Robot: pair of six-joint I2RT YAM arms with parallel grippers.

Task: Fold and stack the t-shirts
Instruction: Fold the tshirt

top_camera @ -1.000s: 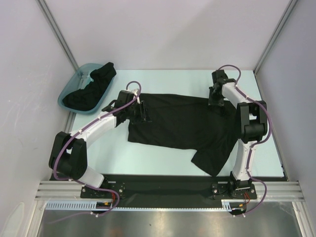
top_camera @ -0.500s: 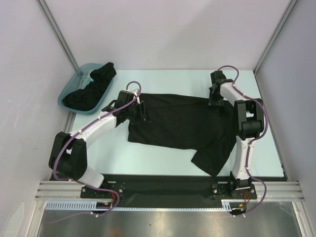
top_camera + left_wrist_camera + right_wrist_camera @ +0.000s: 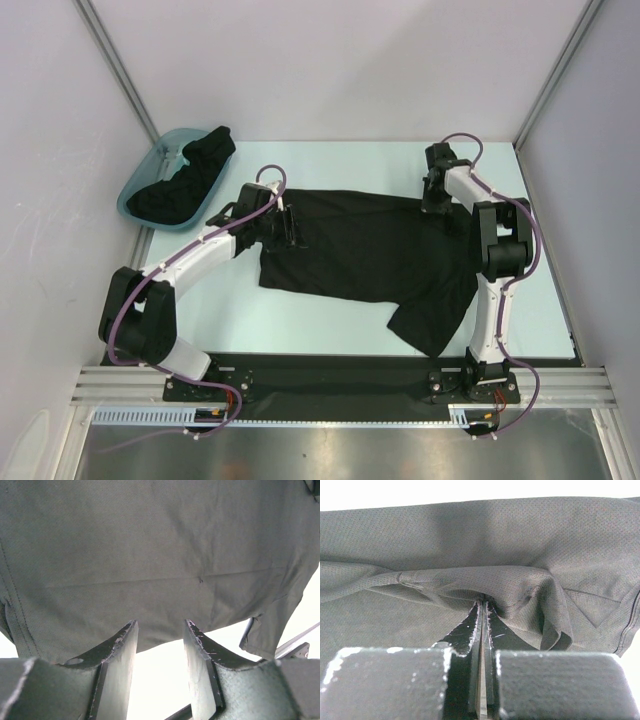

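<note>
- t-shirt (image 3: 360, 250), black, lies spread flat across the middle of the worktop (image 3: 330, 165), long axis running left to right. One sleeve flap (image 3: 430, 325) trails toward the near edge beside the right arm's base.
- From above, the lay of the cloth matches a second ago; no shift that I can see.
- right end effector (image 3: 432, 200) sits at the shirt's far right corner. Wrist view: fingers (image 3: 470, 625) pressed together with only a thin slit between them, and a raised pucker of cloth caught at their tips.
- Change: a second ago that end effector stood partly apart; now it pinches the fold.
- Right arm's elbow sits slightly further left than a second ago. Small change.
- left end effector (image 3: 290, 228) is over the shirt's left edge. Wrist view: fingers (image 3: 125, 640) spread, bright worktop showing in the gap, shirt hem just beyond the tips. Pose and spread as before.
- teal tub (image 3: 135, 190) at far left, well apart from the spread shirt, holds a heap of black cloth (image 3: 190, 175) draped over its rim. Unchanged.
</note>
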